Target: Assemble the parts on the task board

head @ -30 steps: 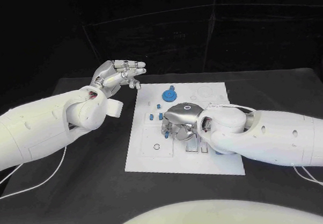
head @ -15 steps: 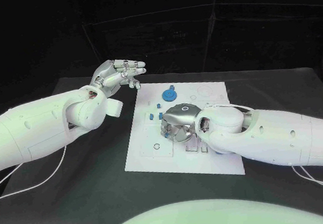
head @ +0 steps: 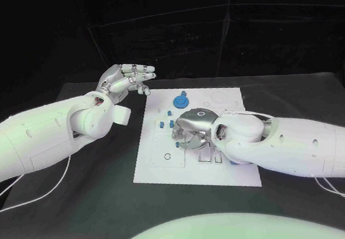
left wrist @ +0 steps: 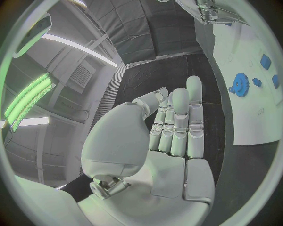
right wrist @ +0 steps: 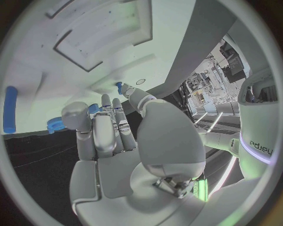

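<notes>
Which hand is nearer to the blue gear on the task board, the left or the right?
Right. The right hand is over the task board, just below the blue gear in the head view. The left hand is raised beyond the board's far-left corner, farther off.

From above, the head camera looks down on the task board (head: pixel 193 137) at centre frame, both arms entering from the sides. Each wrist camera sits close behind its own hand, left hand (left wrist: pixel 171 136), right hand (right wrist: pixel 118 141), and both also catch part of the board.
</notes>
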Robot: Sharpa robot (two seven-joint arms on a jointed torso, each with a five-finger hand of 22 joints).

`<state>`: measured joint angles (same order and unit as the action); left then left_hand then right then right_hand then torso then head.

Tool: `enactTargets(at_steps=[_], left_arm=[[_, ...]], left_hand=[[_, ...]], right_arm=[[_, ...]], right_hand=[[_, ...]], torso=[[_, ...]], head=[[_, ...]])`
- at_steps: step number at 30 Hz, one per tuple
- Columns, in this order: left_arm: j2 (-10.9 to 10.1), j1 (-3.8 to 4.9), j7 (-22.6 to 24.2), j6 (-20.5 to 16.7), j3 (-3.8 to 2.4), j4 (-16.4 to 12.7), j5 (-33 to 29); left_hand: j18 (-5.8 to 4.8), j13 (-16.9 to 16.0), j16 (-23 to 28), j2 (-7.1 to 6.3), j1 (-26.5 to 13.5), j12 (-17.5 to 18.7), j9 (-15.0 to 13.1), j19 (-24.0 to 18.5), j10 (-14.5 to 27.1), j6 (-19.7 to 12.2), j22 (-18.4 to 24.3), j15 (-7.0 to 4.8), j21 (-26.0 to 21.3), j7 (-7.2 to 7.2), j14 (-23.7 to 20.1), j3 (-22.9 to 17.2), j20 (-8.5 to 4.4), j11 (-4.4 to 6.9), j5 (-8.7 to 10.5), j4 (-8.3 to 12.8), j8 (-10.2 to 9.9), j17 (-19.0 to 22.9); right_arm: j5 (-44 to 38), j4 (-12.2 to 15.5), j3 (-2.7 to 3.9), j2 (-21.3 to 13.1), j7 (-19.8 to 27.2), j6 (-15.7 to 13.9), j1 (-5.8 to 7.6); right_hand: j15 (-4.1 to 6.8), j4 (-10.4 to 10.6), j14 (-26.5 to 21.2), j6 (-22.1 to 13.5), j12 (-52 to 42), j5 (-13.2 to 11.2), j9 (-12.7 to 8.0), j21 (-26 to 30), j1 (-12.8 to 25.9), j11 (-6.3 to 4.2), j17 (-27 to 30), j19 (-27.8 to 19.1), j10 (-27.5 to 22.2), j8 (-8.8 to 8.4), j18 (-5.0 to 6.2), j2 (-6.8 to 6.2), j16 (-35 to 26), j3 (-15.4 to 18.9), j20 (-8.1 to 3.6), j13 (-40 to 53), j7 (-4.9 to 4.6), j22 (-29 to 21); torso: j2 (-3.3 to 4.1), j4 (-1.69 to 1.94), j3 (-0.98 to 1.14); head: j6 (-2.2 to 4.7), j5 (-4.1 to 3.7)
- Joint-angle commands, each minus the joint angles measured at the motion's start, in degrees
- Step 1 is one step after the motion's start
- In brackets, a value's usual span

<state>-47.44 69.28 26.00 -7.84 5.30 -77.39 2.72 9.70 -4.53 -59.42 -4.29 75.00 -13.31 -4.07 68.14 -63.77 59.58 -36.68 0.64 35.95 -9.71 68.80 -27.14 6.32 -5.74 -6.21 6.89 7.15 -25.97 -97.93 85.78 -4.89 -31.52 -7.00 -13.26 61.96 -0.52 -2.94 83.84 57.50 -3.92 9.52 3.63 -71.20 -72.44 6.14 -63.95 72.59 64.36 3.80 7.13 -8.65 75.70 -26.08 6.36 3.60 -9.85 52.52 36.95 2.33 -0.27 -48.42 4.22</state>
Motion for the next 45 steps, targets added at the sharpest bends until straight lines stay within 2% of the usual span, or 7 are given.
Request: enactTargets(at_steps=[1,5,11,18,25,36,45], left_arm=[[0.0,0.11,0.0,0.8,-0.05,0.0,-0.3],[-0.1,0.11,-0.1,0.8,-0.04,0.0,-0.3],[-0.1,0.11,-0.1,0.9,-0.02,0.0,-0.3],[0.0,0.10,-0.1,1.0,0.02,0.0,-0.3],[0.2,0.09,-0.2,1.1,0.06,0.2,-0.3],[0.2,0.09,-0.2,1.1,0.11,0.4,-0.3],[0.3,0.09,-0.2,1.2,0.13,0.5,-0.3]], left_hand=[[0.77,0.1,0.4,-0.05,0.6,-0.4,0.1,-0.2,0.3,0.2,0.1,0.01,-0.2,-0.31,-0.4,0.0,-0.15,-0.02,0.28,0.2,0.3,0.1],[0.76,0.1,0.4,-0.05,0.5,-0.4,0.1,-0.2,0.3,0.2,0.1,0.02,-0.2,-0.32,-0.4,0.1,-0.15,-0.03,0.37,0.2,0.3,0.1],[0.76,0.1,0.4,-0.05,0.5,-0.4,0.1,-0.2,0.3,0.2,0.1,0.03,-0.2,-0.33,-0.4,0.1,-0.14,-0.03,0.41,0.2,0.3,0.1],[0.75,0.1,0.4,-0.06,0.5,-0.5,0.1,-0.2,0.4,0.2,0.1,0.04,-0.2,-0.32,-0.4,0.1,-0.14,-0.03,0.46,0.2,0.3,0.1],[0.75,0.1,0.4,-0.06,0.5,-0.5,0.1,-0.2,0.4,0.2,0.1,0.04,-0.2,-0.32,-0.4,0.1,-0.14,-0.03,0.46,0.2,0.3,0.1],[0.75,0.1,0.4,-0.06,0.5,-0.5,0.1,-0.2,0.4,0.2,0.1,0.04,-0.2,-0.32,-0.4,0.1,-0.14,-0.03,0.46,0.2,0.3,0.1],[0.75,0.1,0.4,-0.06,0.5,-0.5,0.1,-0.2,0.4,0.2,0.1,0.04,-0.2,-0.32,-0.4,0.1,-0.14,-0.03,0.46,0.2,0.3,0.1]], right_arm=[[2.1,1.5,0.04,-1.4,1.3,-7.2,0.08],[6.4,4.3,0.19,-5.2,0.8,-7.8,0.24],[11.8,6.2,1.82,-11.1,-2.5,-3.3,2.63],[9.0,5.7,2.31,-15.3,-5.3,2.5,4.94],[6.5,4.9,2.38,-15.7,-5.6,4.9,5.36],[5.9,3.9,2.35,-14.0,-4.2,10.6,5.40],[5.9,2.2,2.31,-12.2,-3.3,11.5,5.19]], right_hand=[[-0.42,0.0,1.7,0.0,-0.4,0.7,0.2,0.1,-0.1,-0.07,0.0,0.2,-0.4,-0.08,0.05,0.34,0.2,0.5,0.39,0.1,-0.05,0.0],[-0.35,0.0,1.7,0.6,-1.0,1.1,0.3,0.0,-0.3,-0.21,-0.1,0.3,0.3,0.17,0.05,0.52,0.4,0.6,0.39,0.1,0.06,0.2],[-0.28,0.1,1.7,0.4,-0.9,1.2,0.2,0.1,0.0,-0.31,-0.1,0.3,-0.5,-0.06,0.07,-0.39,0.5,1.8,0.34,0.0,0.46,0.1],[-0.28,0.6,1.3,-3.0,-0.9,1.3,0.2,1.1,-0.1,-0.39,1.2,-0.5,-4.7,-0.15,0.33,-1.61,-0.1,9.5,0.20,0.2,2.08,-1.4],[-0.36,1.3,1.2,-3.7,-2.7,1.5,0.2,1.8,-3.1,-0.19,1.9,-0.7,-6.5,-0.08,0.37,0.55,-0.3,16.3,0.42,0.2,2.73,-2.2],[0.05,1.1,1.2,-2.2,-5.0,1.8,0.4,1.7,-4.8,-0.77,2.1,-0.3,-4.6,0.27,0.36,2.54,-0.2,17.7,0.11,0.3,2.65,-2.1],[0.92,0.8,1.5,0.9,-6.1,-0.4,0.4,0.8,-6.8,-1.73,1.6,0.6,0.2,0.57,0.07,5.84,0.3,14.9,-0.54,0.0,1.96,-0.7]], torso=[[-0.05,-0.03,0.02],[-0.13,-0.13,-0.04],[-0.18,-0.29,-0.14],[-0.11,-0.39,-0.07],[-0.10,-0.31,-0.02],[-0.10,-0.26,-0.09],[-0.11,-0.25,-0.08]], head=[[0.32,-0.19],[0.64,-0.53],[1.40,-1.57],[2.14,-2.43],[2.22,-2.55],[1.93,-2.47],[1.71,-2.44]])
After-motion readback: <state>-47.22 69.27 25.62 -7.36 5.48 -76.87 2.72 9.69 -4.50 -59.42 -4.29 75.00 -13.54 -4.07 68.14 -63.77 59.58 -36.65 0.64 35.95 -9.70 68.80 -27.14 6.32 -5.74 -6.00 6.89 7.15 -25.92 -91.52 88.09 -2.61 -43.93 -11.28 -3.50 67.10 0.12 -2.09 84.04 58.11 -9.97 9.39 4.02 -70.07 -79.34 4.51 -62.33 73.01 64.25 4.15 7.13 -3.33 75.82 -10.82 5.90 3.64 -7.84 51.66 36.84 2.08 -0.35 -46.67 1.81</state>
